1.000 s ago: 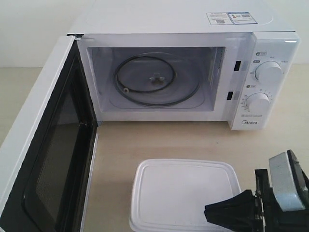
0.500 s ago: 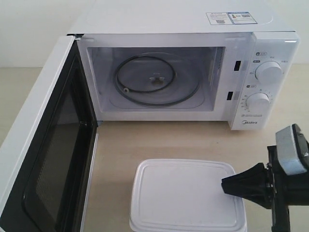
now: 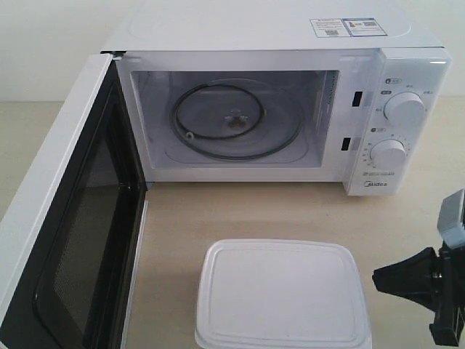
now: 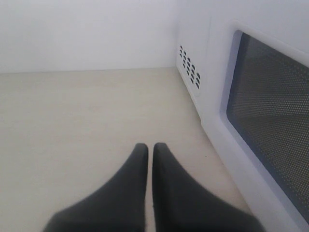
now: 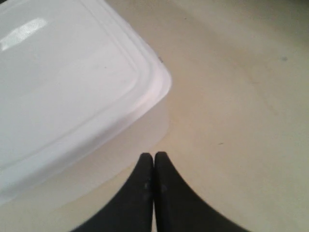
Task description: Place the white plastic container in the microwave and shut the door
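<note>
The white plastic container [image 3: 282,297] lies lidded on the table in front of the microwave [image 3: 276,109], whose door [image 3: 65,218] stands swung wide to the left, showing the glass turntable [image 3: 234,120]. My right gripper [image 3: 379,278] is shut and empty, just right of the container and apart from it; in the right wrist view the gripper [image 5: 153,156] points at the container's corner [image 5: 72,87]. My left gripper [image 4: 148,147] is shut and empty over bare table beside the door's outer window [image 4: 270,116]; it is out of the exterior view.
Two round dials [image 3: 404,109] sit on the microwave's right panel. The light wooden table [image 3: 240,211] runs between the microwave's front and the container. The open door walls off the left side. Vent holes [image 4: 189,66] mark the microwave's side.
My right gripper has drawn back to the right, from over the container's right edge to beside it near the frame edge. The container, door and microwave have not moved.
</note>
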`<action>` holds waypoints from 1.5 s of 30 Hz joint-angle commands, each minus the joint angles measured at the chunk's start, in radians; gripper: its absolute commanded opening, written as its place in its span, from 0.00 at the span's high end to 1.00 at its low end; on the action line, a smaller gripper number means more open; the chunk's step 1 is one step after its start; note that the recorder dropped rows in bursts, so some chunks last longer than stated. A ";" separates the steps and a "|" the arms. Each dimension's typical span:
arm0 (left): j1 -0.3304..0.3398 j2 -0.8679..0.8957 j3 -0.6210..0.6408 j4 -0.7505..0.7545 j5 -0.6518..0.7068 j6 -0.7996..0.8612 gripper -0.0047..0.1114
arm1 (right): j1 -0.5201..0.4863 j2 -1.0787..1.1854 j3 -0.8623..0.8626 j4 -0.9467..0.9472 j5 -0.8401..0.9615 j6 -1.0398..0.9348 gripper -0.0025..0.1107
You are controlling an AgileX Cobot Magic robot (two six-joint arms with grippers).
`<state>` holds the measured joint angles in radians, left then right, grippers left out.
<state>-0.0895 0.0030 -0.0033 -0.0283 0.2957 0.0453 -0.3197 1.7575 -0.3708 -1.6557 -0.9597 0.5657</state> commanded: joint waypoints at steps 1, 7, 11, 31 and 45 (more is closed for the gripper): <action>0.003 -0.003 0.003 -0.012 0.000 0.002 0.92 | 0.094 -0.001 -0.001 -0.033 0.078 0.065 0.98; 0.003 -0.003 0.003 -0.012 0.000 0.002 0.92 | 0.227 -0.001 -0.035 0.008 0.134 0.079 0.98; 0.003 -0.003 0.003 -0.012 0.000 0.002 0.92 | 0.292 -0.001 -0.118 0.008 0.134 0.123 0.98; 0.003 -0.003 0.003 -0.012 0.000 0.002 0.92 | 0.339 -0.192 -0.153 -0.072 -0.017 0.142 0.98; 0.003 -0.003 0.003 -0.012 0.000 0.002 0.92 | 0.339 -0.222 0.034 -0.089 0.065 0.304 0.98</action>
<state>-0.0895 0.0030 -0.0033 -0.0283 0.2957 0.0453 0.0188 1.5441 -0.3421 -1.7478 -0.9377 0.7775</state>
